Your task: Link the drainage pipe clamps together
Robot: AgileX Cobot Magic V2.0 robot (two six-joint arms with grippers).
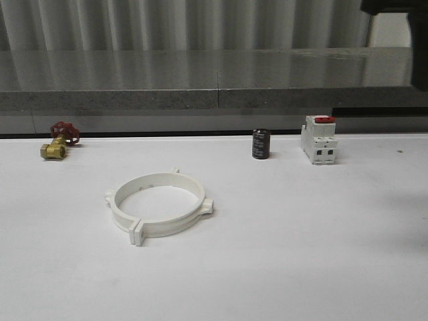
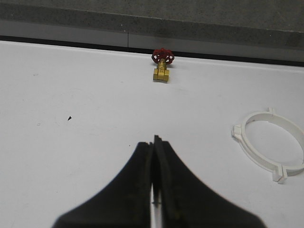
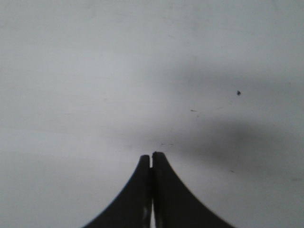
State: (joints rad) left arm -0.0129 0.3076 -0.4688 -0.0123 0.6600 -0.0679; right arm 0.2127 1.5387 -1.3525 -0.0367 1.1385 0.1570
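Drainage pipe clamps [image 1: 158, 205] sit joined as one ring on the table [image 1: 301, 234], task apparently done; left tool [image 2: 156, 142] and right tool [image 3: 151, 157] closed, empty, nothing further called for.

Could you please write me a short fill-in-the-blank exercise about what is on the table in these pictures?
1. The two white clamps sit together forming one closed ____.
2. The brass valve has a handle coloured ____.
3. Between the valve and the white switch block stands a small dark ____.
4. The left claw and right claw are both ____, holding nothing.

Missing words: ring; red; cylinder; shut
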